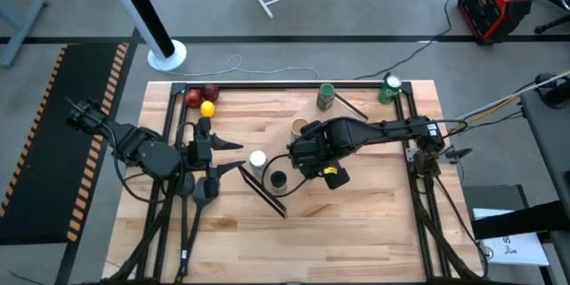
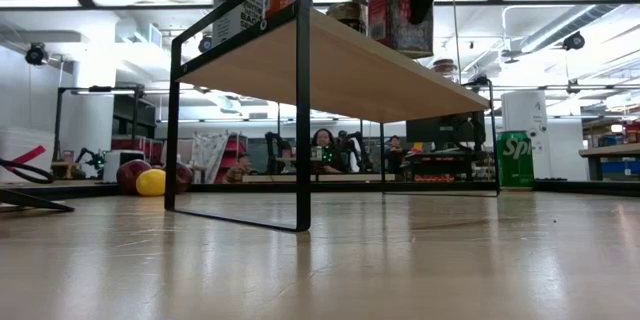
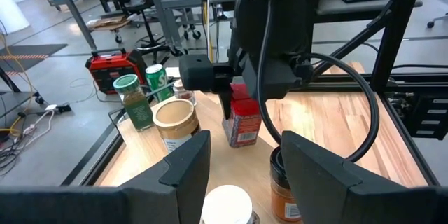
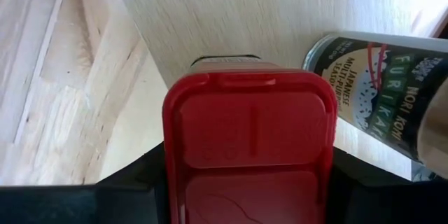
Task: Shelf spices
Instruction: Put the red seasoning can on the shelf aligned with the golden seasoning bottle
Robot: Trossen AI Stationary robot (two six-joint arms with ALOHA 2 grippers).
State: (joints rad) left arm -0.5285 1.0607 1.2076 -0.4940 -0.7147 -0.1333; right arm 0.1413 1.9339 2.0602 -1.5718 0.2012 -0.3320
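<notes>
The shelf (image 1: 287, 145) stands slantwise mid-table, a light-wood board on thin black bars (image 2: 303, 110). My right gripper (image 1: 309, 157) hangs over it, pointing down, shut on a spice jar with a red square top (image 4: 250, 136). That jar (image 3: 243, 127) stands upright on the shelf board (image 2: 340, 60). A dark-labelled jar (image 4: 371, 87) stands right beside it. Jars with white (image 1: 257, 158), black (image 1: 278, 179), tan (image 1: 299, 126) and green (image 1: 326, 96) tops stand around it. My left gripper (image 1: 239, 157) waits open at the shelf's left, over the white-topped jar (image 3: 227, 206). My right gripper pinches the red square top (image 3: 241, 92) of the jar between its two fingers, one on each of two opposite sides. The fingers (image 4: 136, 178) come from above, pointing down. The jar stands upright under them, its base on the shelf board (image 2: 400, 52).
A green can (image 1: 390, 87) stands at the far right corner. Red and yellow fruit (image 1: 201, 100) lies at the far left. A black frame (image 1: 267, 85) rims the tabletop. Bare wood lies along the near edge and to the right of the shelf.
</notes>
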